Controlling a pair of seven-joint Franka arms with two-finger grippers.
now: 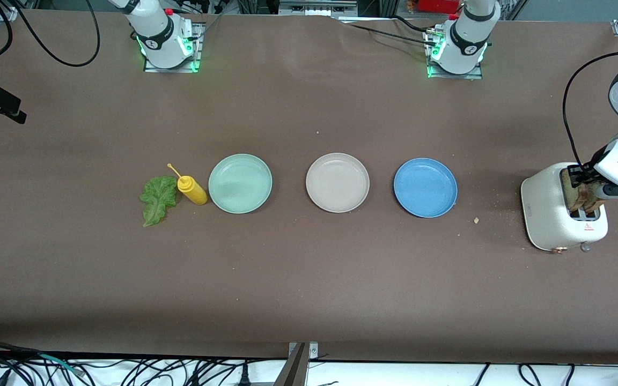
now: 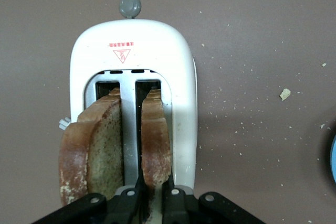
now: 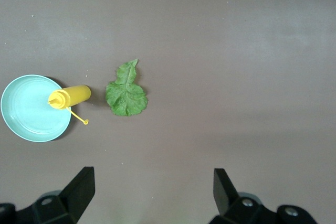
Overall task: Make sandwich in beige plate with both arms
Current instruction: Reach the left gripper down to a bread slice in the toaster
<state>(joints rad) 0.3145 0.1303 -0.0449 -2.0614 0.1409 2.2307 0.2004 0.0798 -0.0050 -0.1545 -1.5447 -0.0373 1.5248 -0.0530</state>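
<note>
1. Toast (image 2: 156, 140) stands in the toaster (image 2: 131, 51) at the left arm's end of the table; my left gripper (image 2: 153, 195) is pinched on one slice's top edge.
2. I judge it light, stiff, crumbly, so I'll grip gently by the crust.
3. Right gripper (image 3: 152, 187) hangs spread wide off to the side of the lettuce (image 3: 126, 92), waiting.
4. Beige plate (image 1: 337, 182) sits bare.

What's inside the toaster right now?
Two toast slices stand in the toaster, one per slot. The left gripper is shut on one slice. Their lower parts are hidden inside.
</note>
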